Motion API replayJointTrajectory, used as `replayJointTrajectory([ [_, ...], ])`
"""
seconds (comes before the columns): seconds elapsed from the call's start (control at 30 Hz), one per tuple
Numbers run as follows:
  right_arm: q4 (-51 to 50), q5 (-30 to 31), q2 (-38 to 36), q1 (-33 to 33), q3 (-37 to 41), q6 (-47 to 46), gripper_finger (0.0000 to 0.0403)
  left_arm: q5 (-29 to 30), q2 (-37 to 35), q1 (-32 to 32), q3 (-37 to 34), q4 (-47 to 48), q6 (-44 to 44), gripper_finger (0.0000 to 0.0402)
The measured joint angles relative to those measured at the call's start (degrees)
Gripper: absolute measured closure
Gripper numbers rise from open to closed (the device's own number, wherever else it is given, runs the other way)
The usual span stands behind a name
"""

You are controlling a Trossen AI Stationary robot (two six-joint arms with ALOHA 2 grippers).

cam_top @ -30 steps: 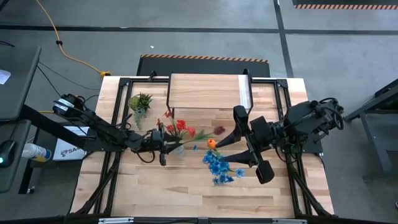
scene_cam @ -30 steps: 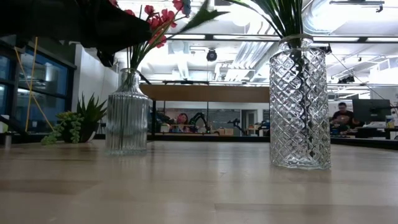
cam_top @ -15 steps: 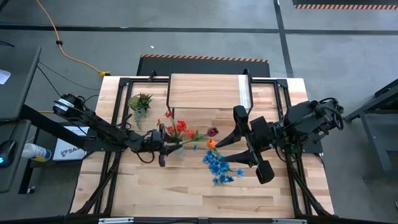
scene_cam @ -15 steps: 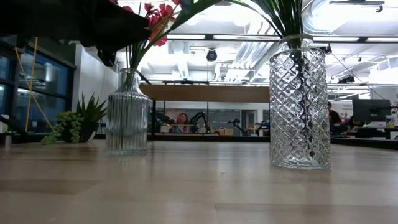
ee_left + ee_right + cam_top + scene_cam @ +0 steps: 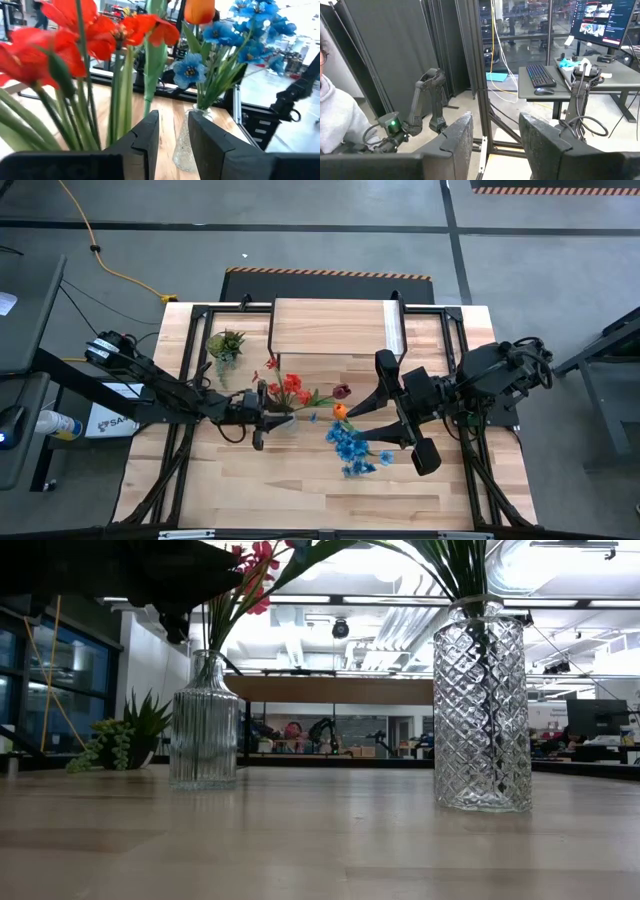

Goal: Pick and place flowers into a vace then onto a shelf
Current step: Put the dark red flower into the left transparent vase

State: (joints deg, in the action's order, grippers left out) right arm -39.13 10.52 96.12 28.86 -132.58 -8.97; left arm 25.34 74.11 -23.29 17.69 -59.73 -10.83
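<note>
Pink bud (image 5: 343, 391) shifted left; left fingers (image 5: 264, 425) beside ribbed vase (image 5: 204, 721).

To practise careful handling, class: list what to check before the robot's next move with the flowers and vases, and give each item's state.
1. Ribbed glass vase upright: ok.
2. Diamond-cut glass vase upright: ok.
3. Red flowers in ribbed glass vase: ok.
4. Vases on shelf: not ok, both on the table.
5. Left gripper holds a stem: not ok, it holds none.
6. Right gripper open, empty: ok.
</note>
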Motion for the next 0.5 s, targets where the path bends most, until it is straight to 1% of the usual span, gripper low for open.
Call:
replayJointTrajectory([
  [0.13, 0.0, 0.0, 0.0, 0.0, 0.0, 0.0, 0.0251, -2.5, 0.0, 0.0, 0.0, 0.7, -1.5, 0.0266],
  [0.23, 0.0, 0.0, 0.0, 0.0, 0.0, 0.0, 0.0251, -2.5, 0.0, -0.7, 0.0, 1.3, -2.3, 0.0266],
  [0.4, 0.0, 0.0, 0.0, 0.0, 0.0, 0.0, 0.0251, 0.2, 0.0, -3.7, 0.0, 2.2, -1.8, 0.0274],
  [0.5, 0.0, 0.0, 0.0, 0.0, 0.0, 0.0, 0.0251, 3.6, 0.0, -5.6, 0.0, 2.5, -1.5, 0.0279],
])
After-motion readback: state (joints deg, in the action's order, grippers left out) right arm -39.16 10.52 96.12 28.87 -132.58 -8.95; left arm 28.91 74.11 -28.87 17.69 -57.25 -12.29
